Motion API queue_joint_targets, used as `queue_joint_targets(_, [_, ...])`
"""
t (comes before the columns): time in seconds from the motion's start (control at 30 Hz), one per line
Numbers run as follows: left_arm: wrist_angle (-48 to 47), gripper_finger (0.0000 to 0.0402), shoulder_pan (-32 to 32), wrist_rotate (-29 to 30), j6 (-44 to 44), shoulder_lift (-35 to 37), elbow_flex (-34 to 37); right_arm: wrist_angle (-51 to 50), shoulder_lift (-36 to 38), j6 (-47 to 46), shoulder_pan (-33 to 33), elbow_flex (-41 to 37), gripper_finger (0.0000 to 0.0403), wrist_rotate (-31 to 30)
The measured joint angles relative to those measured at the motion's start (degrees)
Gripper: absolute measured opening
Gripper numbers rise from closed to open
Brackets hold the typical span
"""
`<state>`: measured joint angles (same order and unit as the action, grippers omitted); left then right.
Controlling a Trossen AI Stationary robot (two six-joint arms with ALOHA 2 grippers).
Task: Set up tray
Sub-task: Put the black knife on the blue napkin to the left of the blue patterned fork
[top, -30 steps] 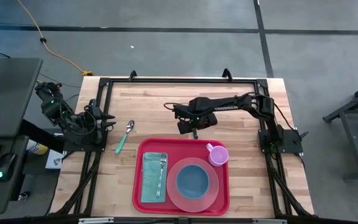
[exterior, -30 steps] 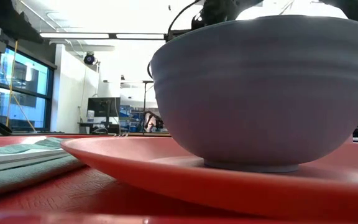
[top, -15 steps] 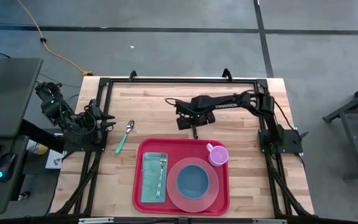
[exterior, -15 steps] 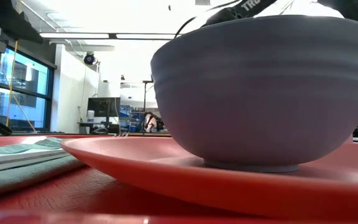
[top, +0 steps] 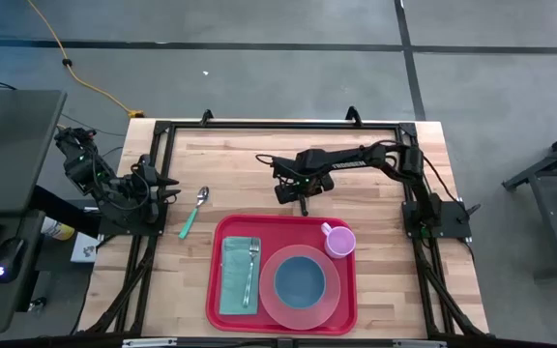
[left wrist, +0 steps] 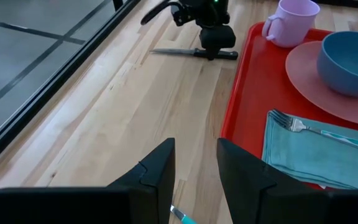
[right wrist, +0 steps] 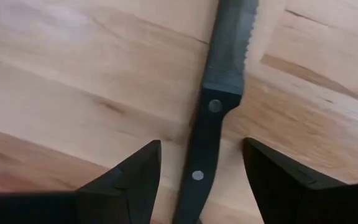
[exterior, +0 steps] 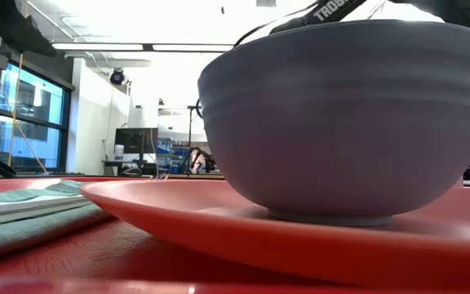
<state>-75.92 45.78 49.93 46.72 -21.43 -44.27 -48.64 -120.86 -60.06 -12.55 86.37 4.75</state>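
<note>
— Tray? 
— Large red plastic tray (top: 219,290) sits on the wooden table (top: 240,164).
— Grippers?
— Right gripper (right wrist: 201,171) straddles the black-handled knife (right wrist: 213,106) beyond the tray, half open, not touching. Left gripper (left wrist: 194,165) waits, parted.

A spoon (top: 194,212) with a green handle lies on the wooden counter (top: 230,169) toward its left edge. A black-handled knife (right wrist: 215,106) with a serrated blade lies on the bare wood near the middle of the counter. A yellow cable (top: 71,60) runs across the grey floor beyond the far left corner. A dark desk (top: 3,145) stands off the left edge.
</note>
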Motion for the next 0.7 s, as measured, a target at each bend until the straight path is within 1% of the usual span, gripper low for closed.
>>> queue_joint_targets(0.2, [0.0,0.0150,0.0,-0.2,0.0,0.0,0.0,0.5,-0.7,-1.5,0.3,0.1,0.0205,-1.2])
queue_joint_targets(0.53, [0.0,0.0150,0.0,-0.3,0.0,0.0,0.0,1.0,-0.8,-1.6,0.6,-0.1,0.0178,-1.4])
queue_joint_targets(0.7, [0.0,0.0150,0.0,-0.3,0.0,0.0,0.0,1.4,-0.9,-1.6,1.1,-0.1,0.0172,-1.8])
